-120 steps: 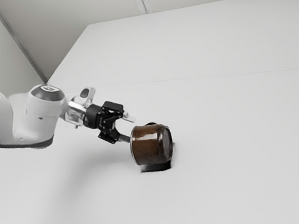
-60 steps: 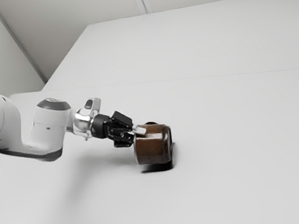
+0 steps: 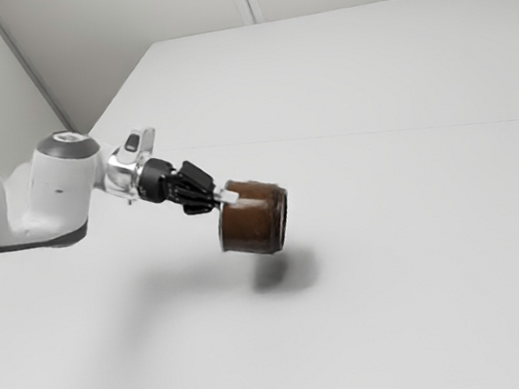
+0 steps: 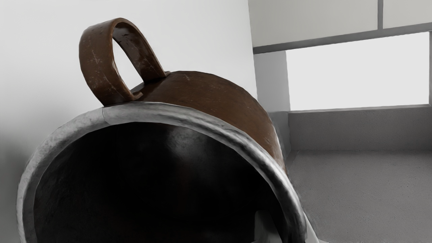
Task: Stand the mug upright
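The hand (image 3: pixel 228 196), seemingly pinched on the rim (image 4: pixel 199 118), has lifted the mug (image 3: pixel 256 220) off the tabletop (image 3: pixel 406 309) near the centre of the exterior frame, still sideways with its base dipping, so it now has room to be turned upright.

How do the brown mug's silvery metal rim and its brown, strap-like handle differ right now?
Colour: the silvery metal rim is grey, while the brown, strap-like handle is brown with pale scratches.
Shape: the rim is a broad ring around the dark opening; the handle is a narrower loop.
Hold: the rim passes between the black gripper's jaws; the handle stands clear of them.
Shared: both belong to the tilted brown mug, held above the table.
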Controlling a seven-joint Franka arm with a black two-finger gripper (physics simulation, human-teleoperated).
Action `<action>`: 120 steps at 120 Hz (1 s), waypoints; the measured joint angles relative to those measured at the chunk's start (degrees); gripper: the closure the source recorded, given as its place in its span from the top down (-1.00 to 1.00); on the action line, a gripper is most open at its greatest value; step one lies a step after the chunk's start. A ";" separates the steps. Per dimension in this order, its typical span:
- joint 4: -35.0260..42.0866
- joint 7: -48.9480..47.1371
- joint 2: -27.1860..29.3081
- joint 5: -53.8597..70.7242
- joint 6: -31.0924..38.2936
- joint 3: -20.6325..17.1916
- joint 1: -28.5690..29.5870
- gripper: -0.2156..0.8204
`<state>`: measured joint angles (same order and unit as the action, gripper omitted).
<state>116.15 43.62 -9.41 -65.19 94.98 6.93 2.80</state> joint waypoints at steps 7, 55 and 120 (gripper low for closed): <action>-1.04 -0.89 0.44 4.37 0.97 -0.41 0.11 -0.92; -3.61 -9.37 5.97 38.78 9.96 -4.54 0.18 -0.93; -2.44 -21.19 5.63 62.08 21.33 -10.11 0.12 -0.93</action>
<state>113.71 22.43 -3.77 -3.12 116.32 -3.18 2.93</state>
